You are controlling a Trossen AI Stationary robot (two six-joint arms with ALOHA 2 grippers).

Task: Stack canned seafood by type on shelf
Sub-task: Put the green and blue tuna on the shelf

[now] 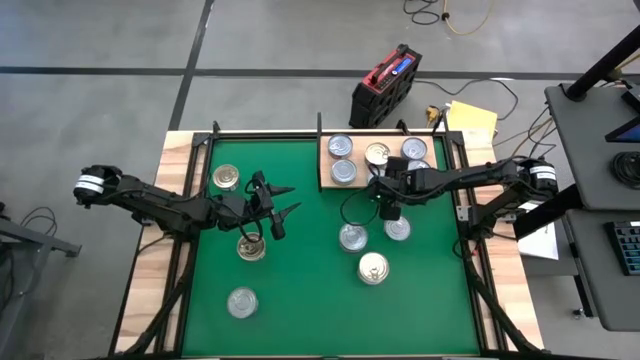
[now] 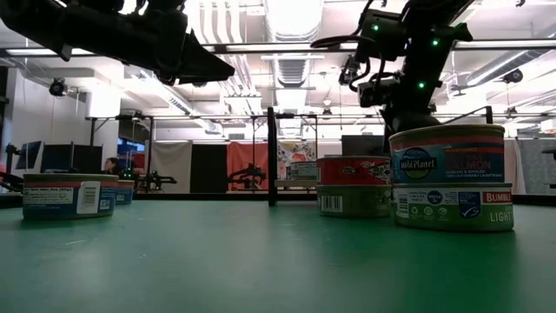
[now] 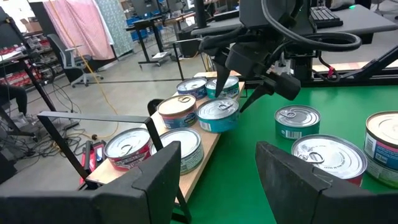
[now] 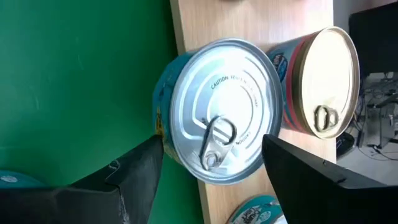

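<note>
The shelf (image 1: 327, 160) is a pale wooden board at the far right of the green mat; several cans (image 1: 341, 146) stand on it. My right gripper (image 1: 386, 203) hangs open over the shelf's near edge. Its fingers stand on either side of a silver-lidded, teal-sided can (image 4: 217, 127), which rests on its base on the board beside a blue can with a red band and a pale gold lid (image 4: 326, 81). My left gripper (image 1: 292, 199) is open above the mat's middle left and holds nothing; it is level and points toward the shelf. More cans (image 1: 352, 237) stand on the mat.
Loose cans (image 1: 251, 247) stand on the mat at the left (image 1: 226, 178), under the left arm, near the front (image 1: 242, 302) and right of centre (image 1: 373, 268). A two-can stack (image 2: 452, 178) stands close to the low camera. A black and red case (image 1: 385, 85) lies beyond the table.
</note>
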